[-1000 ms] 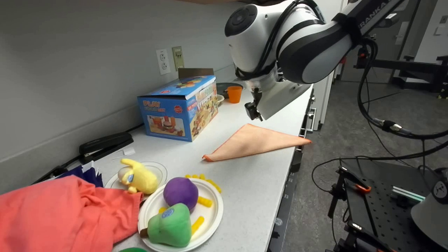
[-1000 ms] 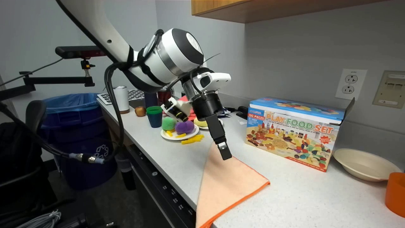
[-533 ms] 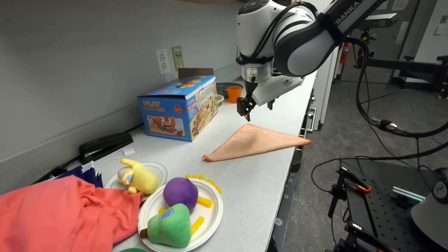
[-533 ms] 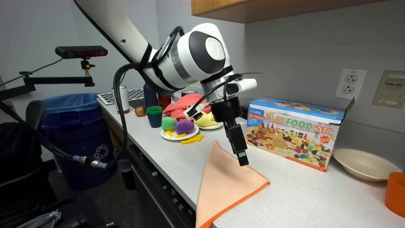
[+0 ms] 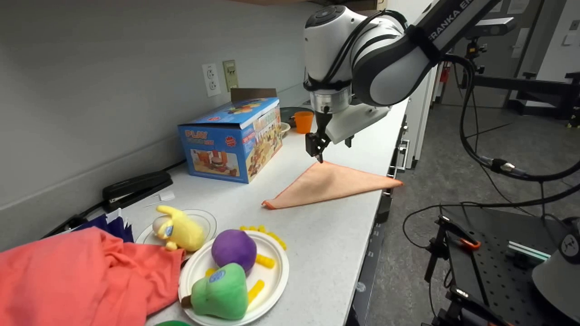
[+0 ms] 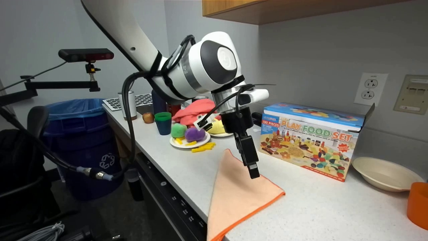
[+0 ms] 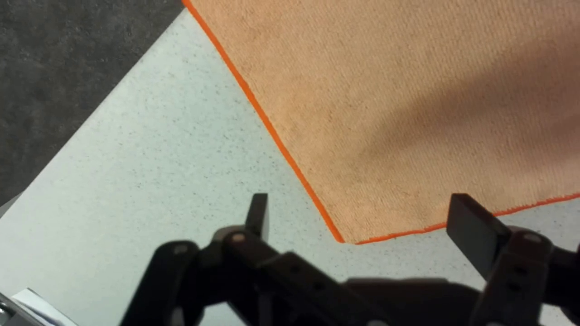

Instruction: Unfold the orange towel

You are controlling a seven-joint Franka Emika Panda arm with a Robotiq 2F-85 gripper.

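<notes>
The orange towel lies flat on the white counter, folded to a triangle with a darker orange hem. It also shows in an exterior view, where its near corner reaches the counter's front edge. In the wrist view the towel fills the upper right, and one corner points down between my fingers. My gripper is open and empty, with its fingers wide apart on either side of that corner. In an exterior view the gripper hangs pointing down above the towel's far corner, apparently not touching it.
A blue play food box stands near the wall, beside the towel. A beige bowl and orange cup are beyond it. A plate holds toy food. A red cloth lies past it. A cabinet hangs above.
My gripper has turned from tilted to more upright and shifted towards the box side, then come down slightly. Its fingers now show apart. The towel has not moved.
</notes>
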